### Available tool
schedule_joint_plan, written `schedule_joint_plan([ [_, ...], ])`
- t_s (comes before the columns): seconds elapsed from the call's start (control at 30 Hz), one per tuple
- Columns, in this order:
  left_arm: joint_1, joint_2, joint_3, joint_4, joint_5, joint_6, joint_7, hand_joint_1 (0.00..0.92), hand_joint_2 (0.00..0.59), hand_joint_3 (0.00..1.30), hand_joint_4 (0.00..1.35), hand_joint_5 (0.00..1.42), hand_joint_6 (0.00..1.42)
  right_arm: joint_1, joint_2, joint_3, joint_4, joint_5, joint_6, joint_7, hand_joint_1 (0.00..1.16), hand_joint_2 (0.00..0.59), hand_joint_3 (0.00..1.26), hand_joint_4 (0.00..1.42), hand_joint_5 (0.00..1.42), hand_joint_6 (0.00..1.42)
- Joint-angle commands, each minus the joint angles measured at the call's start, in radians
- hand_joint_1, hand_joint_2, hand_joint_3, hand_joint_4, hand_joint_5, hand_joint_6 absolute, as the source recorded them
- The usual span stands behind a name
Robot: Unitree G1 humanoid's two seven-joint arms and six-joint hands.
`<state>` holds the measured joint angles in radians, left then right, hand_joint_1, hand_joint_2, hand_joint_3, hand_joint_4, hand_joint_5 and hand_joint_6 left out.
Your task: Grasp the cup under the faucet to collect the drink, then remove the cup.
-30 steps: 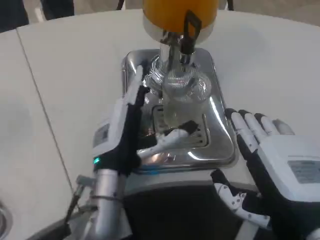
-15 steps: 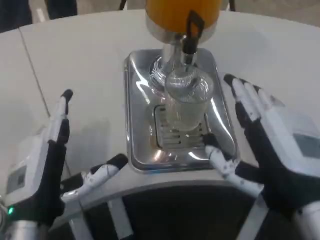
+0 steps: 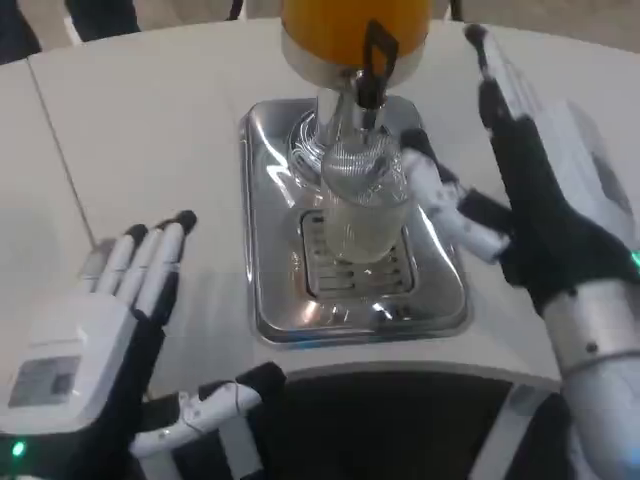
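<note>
A clear glass cup (image 3: 362,200) stands upright on the slotted drip tray (image 3: 280,300) right under the black-handled faucet (image 3: 372,62) of the orange drink dispenser (image 3: 350,30). My right hand (image 3: 530,190) is open beside the cup's right side, fingers pointing away and thumb reaching toward the glass; I cannot tell whether the thumb touches it. My left hand (image 3: 110,340) lies open at the lower left, well apart from the tray, holding nothing.
The chrome tray sits on a white round table (image 3: 150,130), with the table's front edge just below it. A seam (image 3: 60,160) runs down the tabletop on the left. A dark area shows at the bottom.
My right hand has risen and moved forward to the cup's right side. My left hand has drawn back off the tray to the lower left and turned palm down. The cup stays put.
</note>
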<state>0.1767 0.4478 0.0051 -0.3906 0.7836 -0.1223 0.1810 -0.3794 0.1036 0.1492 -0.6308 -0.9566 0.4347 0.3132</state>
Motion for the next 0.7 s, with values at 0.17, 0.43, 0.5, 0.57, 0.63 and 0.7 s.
schedule_joint_plan([
  [0.17, 0.071, -0.02, -0.006, -0.059, 0.08, 0.002, 0.002, 0.0, 0.094, 0.0, 0.0, 0.0, 0.0, -0.097, 0.004, -0.025, 0.05, 0.18, 0.034, -0.052, 0.45, 0.498, 0.0, 0.0, 0.0, 0.02],
  [0.43, 0.106, -0.041, 0.012, -0.061, 0.084, -0.026, 0.065, 0.0, 0.089, 0.0, 0.0, 0.0, 0.0, -0.16, 0.02, -0.026, 0.115, 0.312, 0.038, -0.133, 0.45, 0.495, 0.0, 0.0, 0.0, 0.02],
  [0.5, 0.112, -0.046, 0.011, -0.06, 0.082, -0.03, 0.064, 0.0, 0.089, 0.0, 0.0, 0.0, 0.0, -0.16, 0.013, -0.008, 0.123, 0.328, 0.03, -0.145, 0.46, 0.494, 0.0, 0.0, 0.0, 0.02],
  [0.57, 0.115, -0.051, 0.01, -0.059, 0.083, -0.033, 0.063, 0.0, 0.089, 0.0, 0.0, 0.0, 0.0, -0.155, 0.004, 0.004, 0.123, 0.359, 0.037, -0.134, 0.46, 0.493, 0.0, 0.0, 0.0, 0.02],
  [0.63, 0.115, -0.055, 0.009, -0.057, 0.084, -0.036, 0.064, 0.0, 0.093, 0.0, 0.0, 0.0, 0.0, -0.159, -0.015, 0.011, 0.129, 0.378, 0.037, -0.125, 0.46, 0.493, 0.0, 0.0, 0.0, 0.02],
  [0.7, 0.117, -0.062, 0.017, -0.056, 0.079, -0.038, 0.071, 0.0, 0.095, 0.0, 0.0, 0.0, 0.0, -0.176, -0.022, 0.0, 0.151, 0.411, 0.045, -0.123, 0.46, 0.493, 0.0, 0.0, 0.0, 0.02],
])
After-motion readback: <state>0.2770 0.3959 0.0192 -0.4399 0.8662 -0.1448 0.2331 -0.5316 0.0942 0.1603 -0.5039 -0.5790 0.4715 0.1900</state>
